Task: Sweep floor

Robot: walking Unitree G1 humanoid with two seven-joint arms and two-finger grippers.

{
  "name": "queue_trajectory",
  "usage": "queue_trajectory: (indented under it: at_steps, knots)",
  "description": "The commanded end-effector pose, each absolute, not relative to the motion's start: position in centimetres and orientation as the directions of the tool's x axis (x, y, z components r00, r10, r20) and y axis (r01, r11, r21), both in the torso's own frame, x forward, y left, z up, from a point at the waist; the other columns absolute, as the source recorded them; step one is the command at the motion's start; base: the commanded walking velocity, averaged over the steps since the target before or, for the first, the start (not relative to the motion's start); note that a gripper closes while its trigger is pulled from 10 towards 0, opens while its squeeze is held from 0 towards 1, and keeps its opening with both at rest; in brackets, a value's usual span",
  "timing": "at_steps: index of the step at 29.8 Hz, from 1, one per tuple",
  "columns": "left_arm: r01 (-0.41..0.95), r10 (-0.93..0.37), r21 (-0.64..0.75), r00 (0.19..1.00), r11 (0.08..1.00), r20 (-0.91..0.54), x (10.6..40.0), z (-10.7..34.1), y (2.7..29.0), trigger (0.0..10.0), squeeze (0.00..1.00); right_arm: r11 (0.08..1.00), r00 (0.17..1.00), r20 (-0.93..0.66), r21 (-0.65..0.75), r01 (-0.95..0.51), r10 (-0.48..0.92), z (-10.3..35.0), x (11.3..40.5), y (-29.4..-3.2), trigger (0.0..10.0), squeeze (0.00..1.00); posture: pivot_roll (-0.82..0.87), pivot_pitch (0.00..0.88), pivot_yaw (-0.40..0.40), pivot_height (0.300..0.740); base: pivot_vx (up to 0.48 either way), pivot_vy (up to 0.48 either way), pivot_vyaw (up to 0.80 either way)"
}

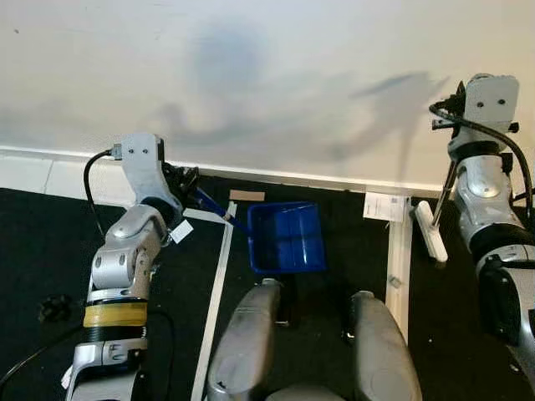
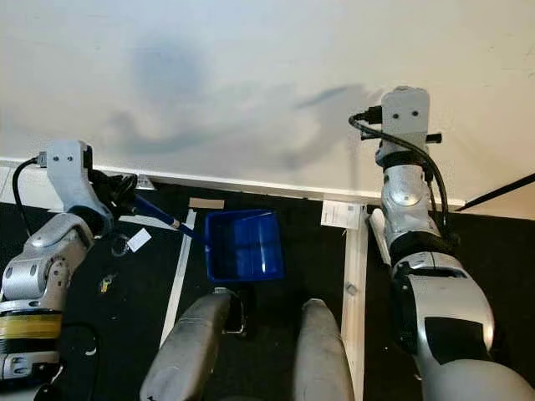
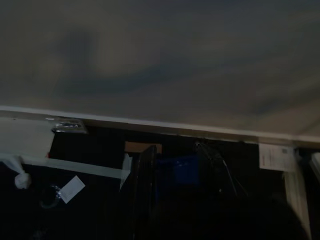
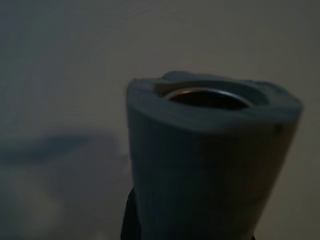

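With my left end effector (image 1: 194, 194) gripping the blue plastic dustpan (image 1: 287, 237) handle and my right end effector (image 1: 451, 167) clamped round the white-headed broom (image 1: 431, 230), I'd say I'm mid-sweep, and next must brush the paper scrap (image 1: 384, 205) left into the pan.

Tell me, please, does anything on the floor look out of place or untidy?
Yes. Paper litter lies loose on the black floor: a brown scrap by the wall behind the blue dustpan, a white sheet to its right, and a small white tag near the left pincer.
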State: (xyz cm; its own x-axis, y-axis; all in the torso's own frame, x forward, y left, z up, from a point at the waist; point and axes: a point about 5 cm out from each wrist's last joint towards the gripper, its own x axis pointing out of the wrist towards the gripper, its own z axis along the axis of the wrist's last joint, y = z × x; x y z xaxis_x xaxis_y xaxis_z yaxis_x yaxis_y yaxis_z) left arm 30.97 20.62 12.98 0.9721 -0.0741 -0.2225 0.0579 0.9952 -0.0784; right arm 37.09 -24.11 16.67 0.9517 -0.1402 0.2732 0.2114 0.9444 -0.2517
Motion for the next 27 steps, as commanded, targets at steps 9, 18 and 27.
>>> queue_trajectory:
  at_steps: [9,18,27]
  knots:
    - [-0.022,0.016,-0.034,0.987,0.999,-0.163,33.0,14.0,19.4,10.0,0.00,0.977,0.970,0.218,-0.159,0.141,-0.105,15.4,37.0,-23.3,10.0,0.00,0.18,0.367,0.159,0.740,0.000,0.000,0.00]
    - [0.056,-0.055,0.008,0.994,0.998,-0.097,33.1,15.2,17.4,10.0,0.00,0.982,0.973,0.212,-0.142,0.122,-0.090,15.1,36.9,-23.0,10.0,0.00,0.17,0.373,0.169,0.740,0.000,0.000,0.00]
    - [0.018,-0.018,0.004,0.999,1.000,-0.049,33.1,16.1,17.7,10.0,0.00,0.982,0.973,0.214,-0.148,0.117,-0.083,15.3,37.0,-23.2,10.0,0.00,0.17,0.373,0.169,0.740,0.000,0.000,0.00]
